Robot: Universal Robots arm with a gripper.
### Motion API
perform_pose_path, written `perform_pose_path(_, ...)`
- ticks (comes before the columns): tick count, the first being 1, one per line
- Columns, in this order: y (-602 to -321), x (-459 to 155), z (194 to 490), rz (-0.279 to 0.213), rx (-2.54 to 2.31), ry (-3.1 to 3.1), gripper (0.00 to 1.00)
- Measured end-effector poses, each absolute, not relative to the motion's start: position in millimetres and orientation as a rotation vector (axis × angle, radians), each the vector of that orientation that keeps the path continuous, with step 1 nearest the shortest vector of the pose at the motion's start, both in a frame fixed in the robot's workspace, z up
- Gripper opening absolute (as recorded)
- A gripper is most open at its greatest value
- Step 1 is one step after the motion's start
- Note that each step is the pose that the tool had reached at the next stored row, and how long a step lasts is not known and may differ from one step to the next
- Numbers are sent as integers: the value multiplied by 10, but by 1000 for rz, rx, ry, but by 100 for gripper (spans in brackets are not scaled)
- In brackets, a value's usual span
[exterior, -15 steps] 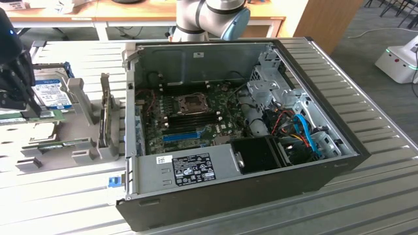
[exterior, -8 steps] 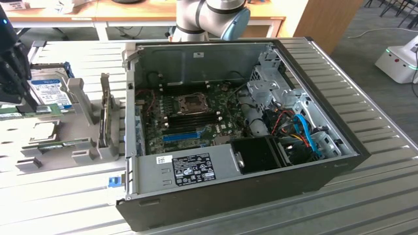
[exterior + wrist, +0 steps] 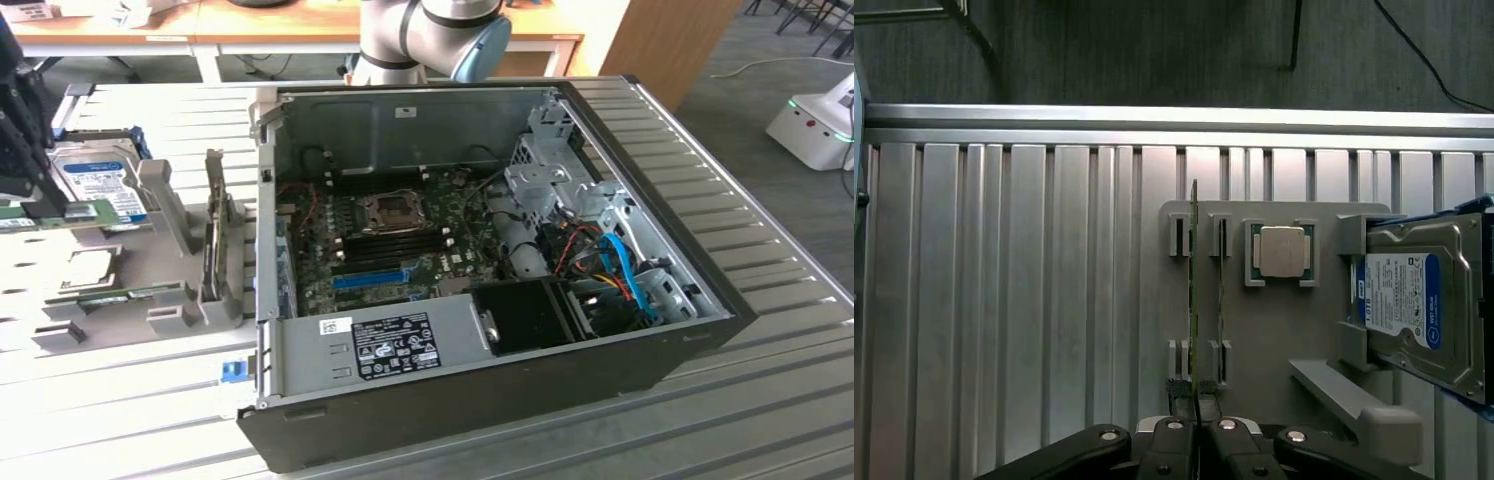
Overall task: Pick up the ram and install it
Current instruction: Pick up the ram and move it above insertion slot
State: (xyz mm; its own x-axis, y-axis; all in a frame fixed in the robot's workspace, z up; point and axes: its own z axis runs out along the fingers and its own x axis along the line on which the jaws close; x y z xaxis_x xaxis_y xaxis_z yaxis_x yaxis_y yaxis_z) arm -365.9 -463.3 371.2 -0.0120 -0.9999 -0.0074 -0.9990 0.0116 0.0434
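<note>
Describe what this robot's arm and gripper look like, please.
The arm is a thick silver-grey tube with rounded joints, and one joint ends in a pale blue cap. The gripper is matte black, built from angular linked bars that narrow toward the tips and are joined by round silver pins. No markings can be made out on either.

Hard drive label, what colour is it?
The label on the hard drive is blue and white; it shows best in the wrist view.
</note>
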Motion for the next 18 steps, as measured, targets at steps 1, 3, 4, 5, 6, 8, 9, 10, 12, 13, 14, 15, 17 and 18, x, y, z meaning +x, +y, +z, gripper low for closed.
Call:
perform_pose_path(1,-4633,-3659,3731,-56,2190,-2216,12)
perform_pose_path(3,-4633,-3659,3767,-56,2190,-2216,12)
perform_pose_path(4,-4633,-3659,3787,-56,2190,-2216,12)
perform_pose_path(5,-4633,-3659,3806,-56,2190,-2216,12)
perform_pose_path(6,-4633,-3659,3824,-56,2190,-2216,12)
perform_pose_path(8,-4633,-3659,3860,-56,2190,-2216,12)
perform_pose_path(9,-4633,-3659,3878,-56,2190,-2216,12)
perform_pose_path(10,-4633,-3659,3897,-56,2190,-2216,12)
perform_pose_path(12,-4633,-3659,3931,-56,2190,-2216,12)
perform_pose_path(13,-4633,-3659,3949,-56,2190,-2216,12)
perform_pose_path(14,-4633,-3659,3963,-56,2190,-2216,12)
perform_pose_path(15,-4633,-3659,3976,-56,2190,-2216,12)
perform_pose_path(17,-4634,-3659,3997,-57,2190,-2216,12)
perform_pose_path(18,-4634,-3659,3997,-57,2190,-2217,12)
